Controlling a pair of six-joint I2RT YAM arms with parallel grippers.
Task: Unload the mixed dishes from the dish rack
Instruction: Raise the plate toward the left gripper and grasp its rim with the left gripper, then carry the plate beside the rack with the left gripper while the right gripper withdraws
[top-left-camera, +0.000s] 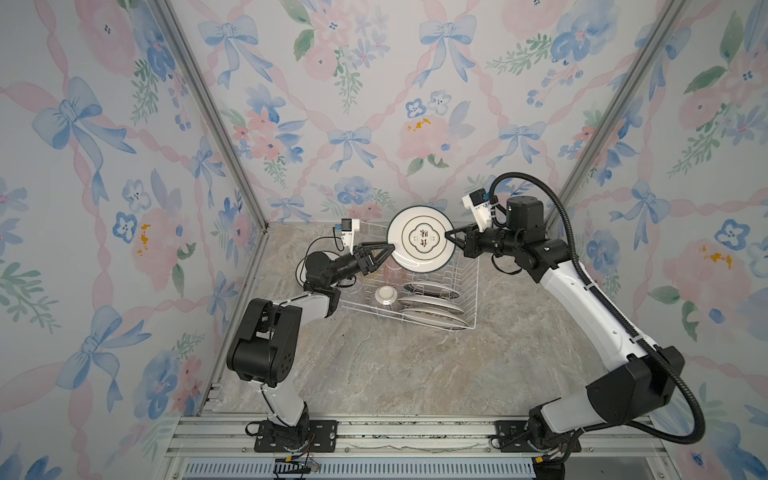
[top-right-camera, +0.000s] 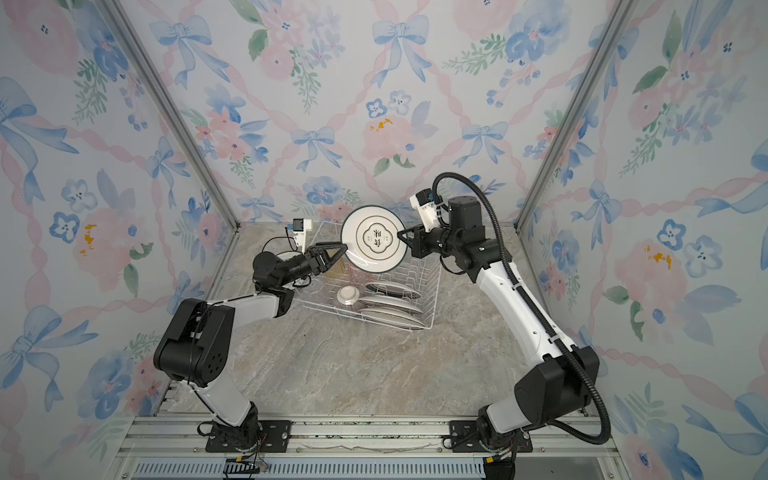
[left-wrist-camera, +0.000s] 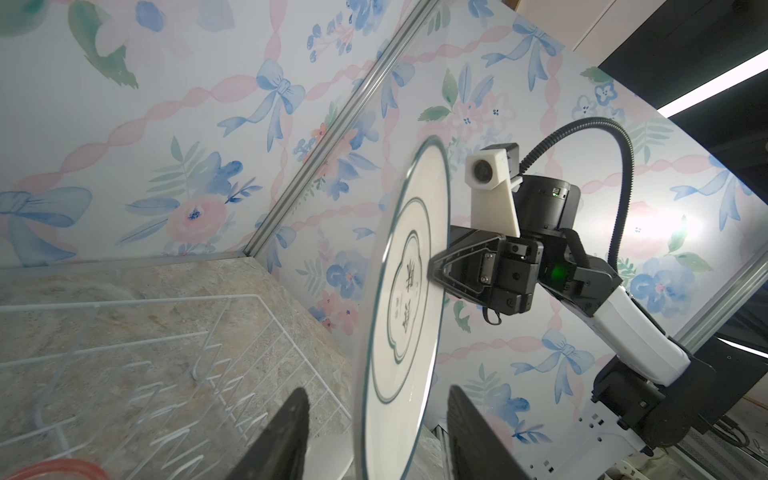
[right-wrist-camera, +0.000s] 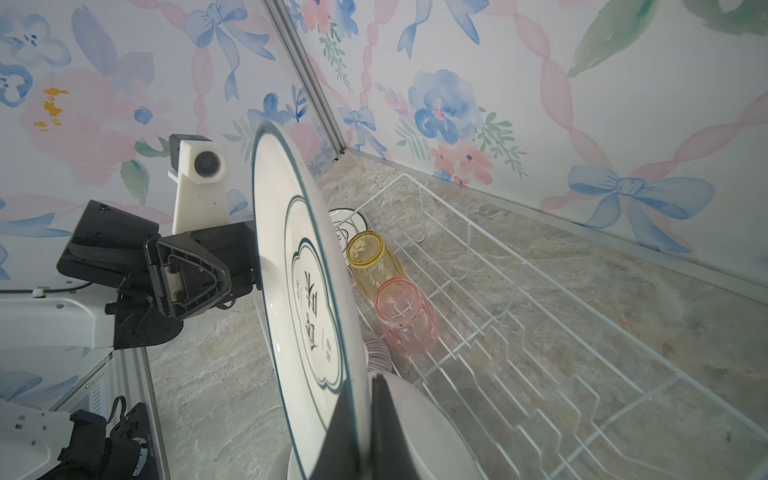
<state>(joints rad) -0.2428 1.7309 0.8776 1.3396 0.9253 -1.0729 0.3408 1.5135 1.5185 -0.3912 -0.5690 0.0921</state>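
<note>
The round white green-rimmed plate (top-left-camera: 420, 239) is held over the white wire dish rack (top-left-camera: 469, 286), with two dark Chinese characters in a lobed frame on its face. The right gripper (top-left-camera: 449, 237) is clamped on its rim. The left gripper (top-left-camera: 391, 248) has its jaws apart, straddling the opposite rim in the left wrist view. The right wrist view best shows a yellow tumbler (right-wrist-camera: 370, 262) and a pink tumbler (right-wrist-camera: 405, 320) lying in the rack.

In both top views the held plate (top-left-camera: 420, 239) covers the far end of the dish rack (top-left-camera: 467, 291) and most of the pink tumbler (top-left-camera: 392, 272). Its lettering is plain to see. The left wrist view cuts off my left tool (left-wrist-camera: 376, 395) at the frame edge, along with the tumbler's blurred rim. The right wrist view shows a second plate (right-wrist-camera: 351, 218) half hidden behind the held one.
</note>
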